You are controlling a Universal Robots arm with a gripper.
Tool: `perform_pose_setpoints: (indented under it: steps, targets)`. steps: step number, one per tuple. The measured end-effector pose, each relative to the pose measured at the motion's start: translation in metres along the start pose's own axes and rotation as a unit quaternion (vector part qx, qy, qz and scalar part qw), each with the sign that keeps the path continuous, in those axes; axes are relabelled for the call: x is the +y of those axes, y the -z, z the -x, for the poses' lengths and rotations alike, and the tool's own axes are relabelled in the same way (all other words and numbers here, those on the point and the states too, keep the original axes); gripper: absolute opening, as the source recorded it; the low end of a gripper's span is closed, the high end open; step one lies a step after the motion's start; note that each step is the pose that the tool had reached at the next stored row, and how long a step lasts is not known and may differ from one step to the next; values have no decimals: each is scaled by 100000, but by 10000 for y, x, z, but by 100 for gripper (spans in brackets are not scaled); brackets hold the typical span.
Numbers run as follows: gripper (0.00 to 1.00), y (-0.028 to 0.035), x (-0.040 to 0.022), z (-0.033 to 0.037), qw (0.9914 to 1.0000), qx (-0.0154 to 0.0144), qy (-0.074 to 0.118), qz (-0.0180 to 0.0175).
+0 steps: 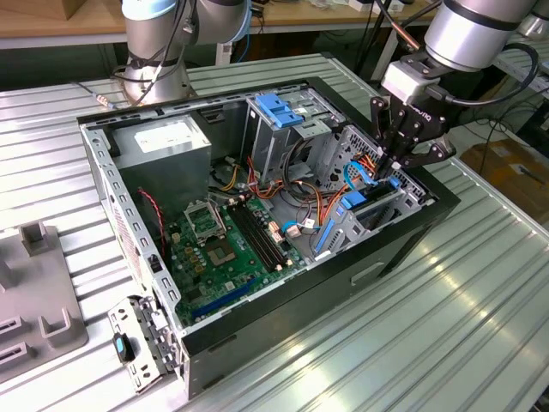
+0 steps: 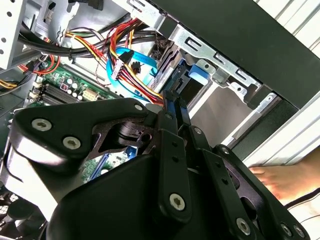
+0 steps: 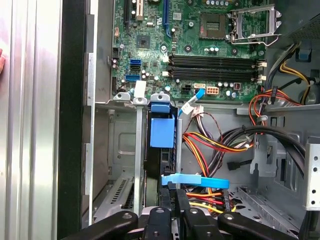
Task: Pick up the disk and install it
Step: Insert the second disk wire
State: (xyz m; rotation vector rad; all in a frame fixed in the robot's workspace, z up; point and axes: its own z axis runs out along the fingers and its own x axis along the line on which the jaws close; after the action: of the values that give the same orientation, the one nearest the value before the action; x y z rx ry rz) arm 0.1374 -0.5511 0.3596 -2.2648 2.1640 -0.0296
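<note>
In the exterior view, an open computer case (image 1: 257, 232) lies on its side on a ribbed metal worktop (image 1: 463, 326), green motherboard (image 1: 232, 249) exposed. The robot's black gripper (image 1: 396, 165) reaches down into the drive bay at the case's right end, where the disk (image 1: 377, 190), blue-railed, sits upright in the grey cage. A fixed blue bracket (image 1: 281, 109) tops a taller cage farther back, and a grey power supply (image 1: 163, 142) fills the far left corner. A detached panel (image 1: 141, 339) rests on the worktop near the case's front corner.

In the second wrist view, the fingers (image 2: 172, 107) are drawn narrow, pinched together near the disk's (image 2: 192, 80) blue rail beside a tangle of coloured cables (image 2: 130, 60). A person's hand (image 2: 290, 180) shows beyond the case wall.

In the first wrist view, the fingers (image 3: 175, 200) close tight on the light-blue cable's end by the disk, which stands in its slot between metal rails, motherboard (image 3: 200, 50) beyond.
</note>
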Motion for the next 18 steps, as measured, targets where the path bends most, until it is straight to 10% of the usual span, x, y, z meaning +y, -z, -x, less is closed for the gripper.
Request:
perform_pose_setpoints:
  steps: [18]
  targets:
    - [16, 0, 0, 0, 99999, -19, 0, 450]
